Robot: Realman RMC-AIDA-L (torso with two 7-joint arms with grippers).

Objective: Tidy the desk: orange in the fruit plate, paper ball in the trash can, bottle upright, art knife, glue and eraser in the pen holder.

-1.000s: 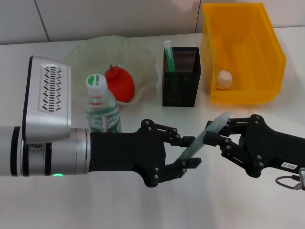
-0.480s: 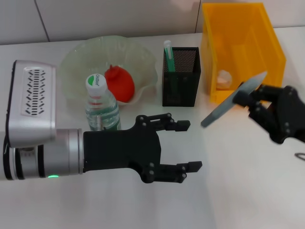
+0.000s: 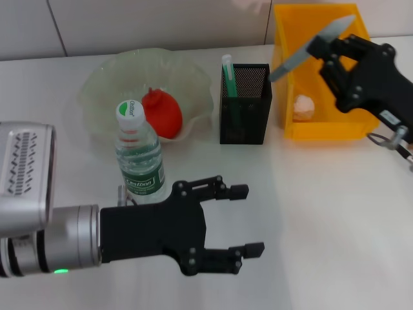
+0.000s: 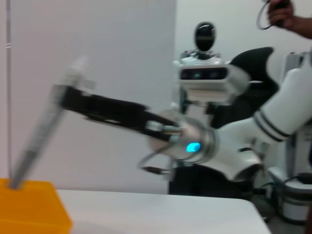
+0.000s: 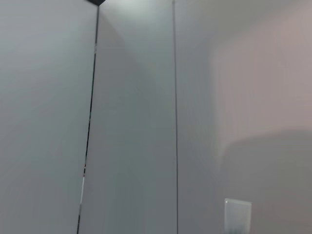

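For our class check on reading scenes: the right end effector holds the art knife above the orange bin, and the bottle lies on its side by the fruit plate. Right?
Not quite. The head view shows the bottle standing upright by the fruit plate, not lying down. The rest holds: the right end effector holds the art knife above the orange bin.

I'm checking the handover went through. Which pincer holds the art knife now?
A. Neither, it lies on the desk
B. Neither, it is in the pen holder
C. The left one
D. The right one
D: the right pincer grips the art knife above the yellow bin, while the left pincer is open and empty.
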